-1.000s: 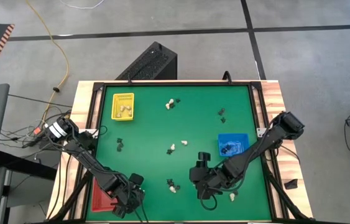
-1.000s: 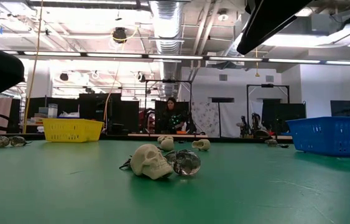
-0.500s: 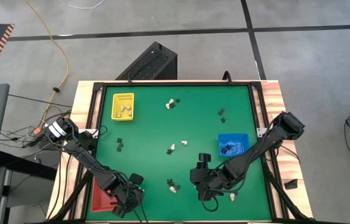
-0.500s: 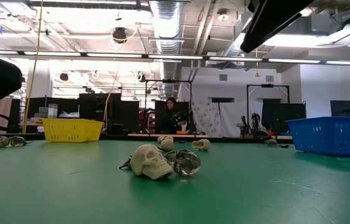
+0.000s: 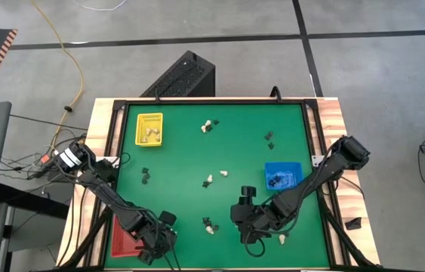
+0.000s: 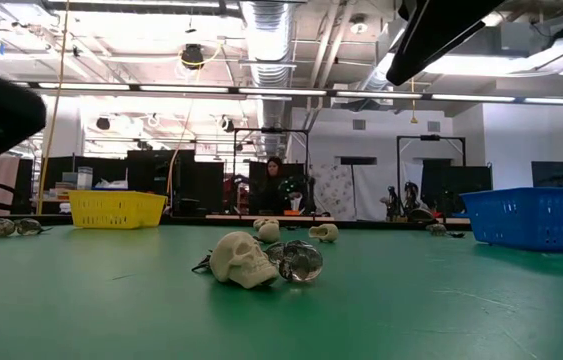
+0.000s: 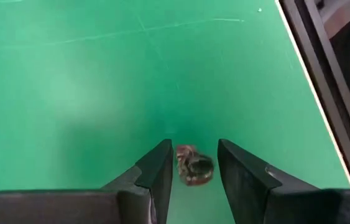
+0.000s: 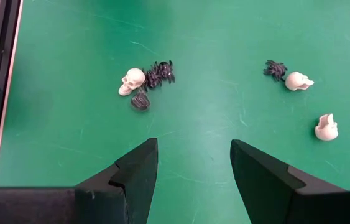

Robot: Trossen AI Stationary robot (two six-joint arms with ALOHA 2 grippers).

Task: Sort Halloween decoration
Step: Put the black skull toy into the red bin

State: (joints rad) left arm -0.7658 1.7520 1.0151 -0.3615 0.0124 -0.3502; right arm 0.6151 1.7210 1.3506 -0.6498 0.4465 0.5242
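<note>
near the front left corner of the green counter (image 5: 182,174), the left pincer (image 7: 191,163) hung low with its fingers half closed around a small brown-and-dark trinket (image 7: 193,166) lying on the felt; whether they actually pinched it could not be told. the right pincer (image 8: 191,163) hovered with fingers well apart above the front middle of the counter, holding nothing, facing a cream skull (image 8: 131,81) that touched a black spider (image 8: 159,73).

the trinket sat deep between the left fingers, about midway, but a closing squeeze could flick it out, or a lift could drop it before it got to the red tray (image 5: 124,242) just beside that arm. the counter's dark edge ran close by, so a stray piece could roll off.

only the left wrist view showed that trinket; from overhead the arm hid it. the low view alone showed a clear glassy piece (image 6: 301,262) against the cream skull. the high and low views both placed the yellow tray (image 5: 150,128) at the far left and the blue tray (image 5: 282,175) at right, with trinkets scattered between.
</note>
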